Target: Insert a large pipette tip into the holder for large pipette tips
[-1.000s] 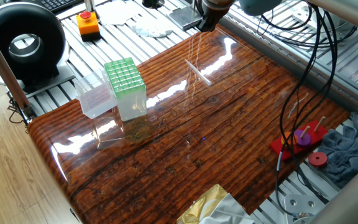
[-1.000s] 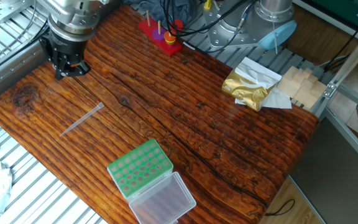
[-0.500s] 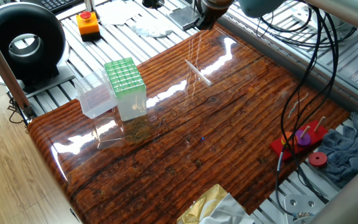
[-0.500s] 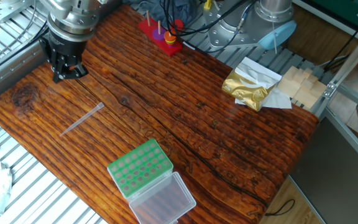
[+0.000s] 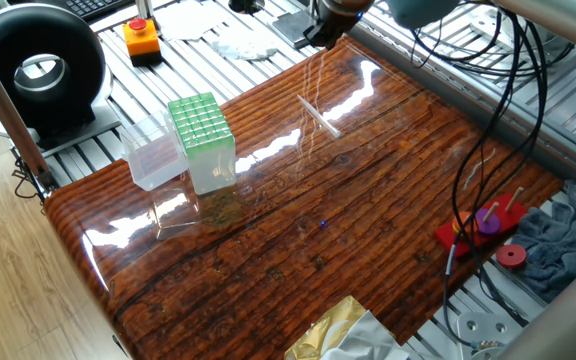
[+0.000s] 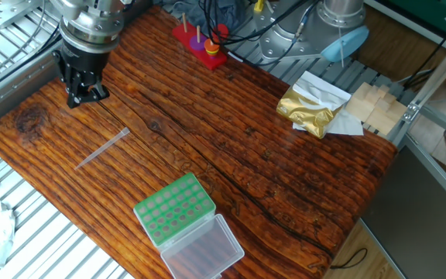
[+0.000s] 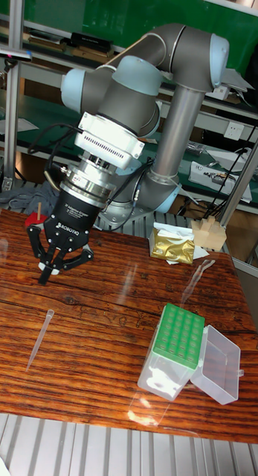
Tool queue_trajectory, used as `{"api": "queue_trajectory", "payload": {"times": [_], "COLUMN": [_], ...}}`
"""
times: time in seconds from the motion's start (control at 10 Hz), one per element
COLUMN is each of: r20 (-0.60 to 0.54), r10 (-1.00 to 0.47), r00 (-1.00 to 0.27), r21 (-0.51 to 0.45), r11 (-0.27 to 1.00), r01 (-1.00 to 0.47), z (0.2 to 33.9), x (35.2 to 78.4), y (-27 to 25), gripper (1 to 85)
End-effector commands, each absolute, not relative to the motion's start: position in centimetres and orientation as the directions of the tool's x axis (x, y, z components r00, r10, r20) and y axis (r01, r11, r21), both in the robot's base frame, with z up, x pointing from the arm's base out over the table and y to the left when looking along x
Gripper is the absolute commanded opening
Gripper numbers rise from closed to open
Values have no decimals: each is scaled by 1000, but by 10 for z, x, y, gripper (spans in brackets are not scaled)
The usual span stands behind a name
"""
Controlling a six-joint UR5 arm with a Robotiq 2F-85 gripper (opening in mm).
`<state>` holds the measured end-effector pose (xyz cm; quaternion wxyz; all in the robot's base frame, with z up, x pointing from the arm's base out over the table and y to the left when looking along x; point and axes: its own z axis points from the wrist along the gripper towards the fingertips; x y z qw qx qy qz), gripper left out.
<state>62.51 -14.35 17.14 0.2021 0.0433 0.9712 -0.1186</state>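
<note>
Gripper (image 7: 45,277) hangs above the table (image 7: 106,297), fingertips pinched almost together, holding nothing. Just past it toward the holder, the large pipette tip (image 7: 39,338) lies flat on the wood, clear of the fingers. Further right stands the holder for large pipette tips (image 7: 172,349), green grid on top, its clear lid (image 7: 218,374) flipped open on the far side from the tip. In the other fixed view the tip (image 6: 103,147) sits between gripper (image 6: 82,93) and holder (image 6: 175,209).
</note>
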Motion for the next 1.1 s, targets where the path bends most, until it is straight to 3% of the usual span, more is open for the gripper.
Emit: {"api": "queue_trajectory", "payload": {"times": [0.0, 0.6, 1.0], "r20": [-395, -319, -279], "r10": [65, 70, 127], "r00": [-916, -945, -952], "r21": [-208, -190, -59], "r11": [965, 972, 987], "r01": [158, 137, 149], "z": [171, 163, 138], "x": [621, 604, 613], "y": [-146, -141, -132], "gripper": [10, 10, 10]}}
